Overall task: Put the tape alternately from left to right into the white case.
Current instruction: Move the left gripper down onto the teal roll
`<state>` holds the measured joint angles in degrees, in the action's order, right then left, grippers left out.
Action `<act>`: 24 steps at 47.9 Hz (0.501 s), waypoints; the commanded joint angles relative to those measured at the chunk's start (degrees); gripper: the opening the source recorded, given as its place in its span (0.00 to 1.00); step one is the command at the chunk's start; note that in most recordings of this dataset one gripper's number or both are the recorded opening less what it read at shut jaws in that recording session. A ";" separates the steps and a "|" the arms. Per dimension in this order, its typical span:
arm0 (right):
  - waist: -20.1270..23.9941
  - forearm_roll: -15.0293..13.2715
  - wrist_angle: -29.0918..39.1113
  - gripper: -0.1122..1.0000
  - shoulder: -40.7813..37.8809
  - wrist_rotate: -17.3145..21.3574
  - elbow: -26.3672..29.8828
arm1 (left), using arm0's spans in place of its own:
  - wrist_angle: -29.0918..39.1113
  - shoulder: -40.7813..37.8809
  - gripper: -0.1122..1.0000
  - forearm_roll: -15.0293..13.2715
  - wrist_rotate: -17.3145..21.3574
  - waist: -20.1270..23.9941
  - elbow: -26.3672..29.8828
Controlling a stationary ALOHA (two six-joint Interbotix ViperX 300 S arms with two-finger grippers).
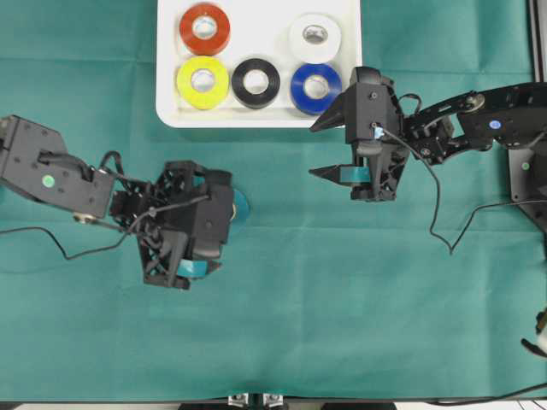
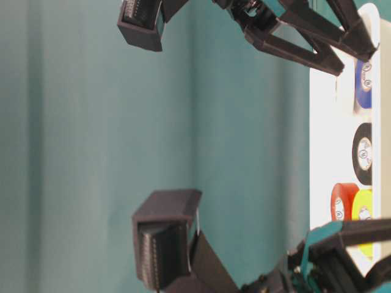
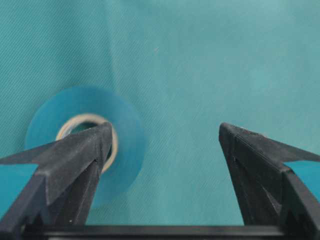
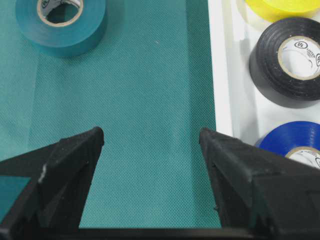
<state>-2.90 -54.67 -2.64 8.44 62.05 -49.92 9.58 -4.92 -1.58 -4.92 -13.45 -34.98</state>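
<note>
Though tools open & empty, teal tape [image 3: 85, 145] on cloth under left tool [image 3: 165, 137], off-centre.

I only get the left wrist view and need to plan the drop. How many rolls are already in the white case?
Observer: Five sit in the white case: red-orange roll, yellow roll, black roll, blue roll, white roll.
Operator: Any spot free?
Observer: Yes, a bare gap between the red-orange roll and the white roll.
Operator: Where is the right end effector?
Observer: The right end effector is open and empty, just outside the case beside the blue roll.
</note>
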 commanded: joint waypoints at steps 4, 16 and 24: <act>0.09 -0.18 -0.35 0.84 1.05 -0.44 0.53 | -0.53 -0.44 0.48 -0.09 -0.18 -0.18 2.37; 0.09 -0.18 -0.35 0.84 1.05 -0.88 0.26 | 0.09 -1.58 0.48 -0.09 -2.20 -0.18 2.55; 0.09 -0.18 -0.35 0.84 1.05 -0.88 0.09 | 0.62 -2.46 0.48 -0.09 -3.69 -0.18 2.81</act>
<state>-2.90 -54.67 -2.64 8.44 61.26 -50.36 10.02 -7.91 -1.58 -8.35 -13.45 -33.31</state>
